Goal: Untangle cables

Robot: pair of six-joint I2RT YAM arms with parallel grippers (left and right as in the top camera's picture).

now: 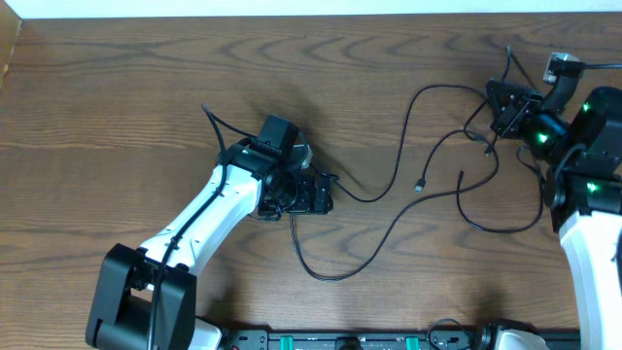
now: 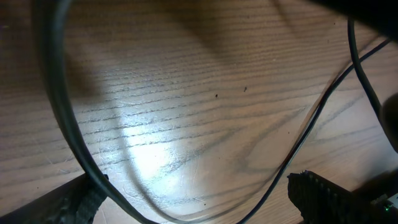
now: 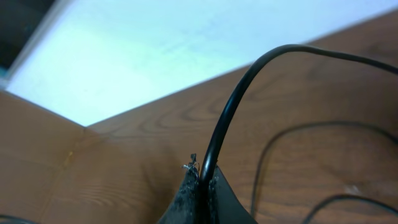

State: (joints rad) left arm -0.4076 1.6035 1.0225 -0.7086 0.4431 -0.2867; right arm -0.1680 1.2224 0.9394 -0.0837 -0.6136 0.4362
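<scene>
Overhead view, item: cables (image 1: 403, 146), thin black cords lying on the wooden table (image 1: 117, 87), spread loosely between the two arms; no white cord can be made out. Condition: partly sorted. Long open curves run across the middle of the table, with one plug end (image 1: 420, 185) lying free and apart from the rest. Toward the right edge the strands cross one another several times in a cluster of loops just beside the right gripper (image 1: 505, 109). Right gripper: fingers together, clamped on one black strand (image 3: 212, 146), which arches up out of the pads in the right wrist view. Left gripper (image 1: 313, 194): fingers (image 2: 320, 194) wide apart, holding nothing, low over the table, with a thin strand (image 2: 303, 138) lying on the wood between them. Done, by appearance: the lengths nearer the left arm lie drawn out with few crossings. Left to do: the crossings on the right, which likely need the pinched strand drawn clear of its neighbours. Whether a true knot sits there cannot be told at this size.
</scene>
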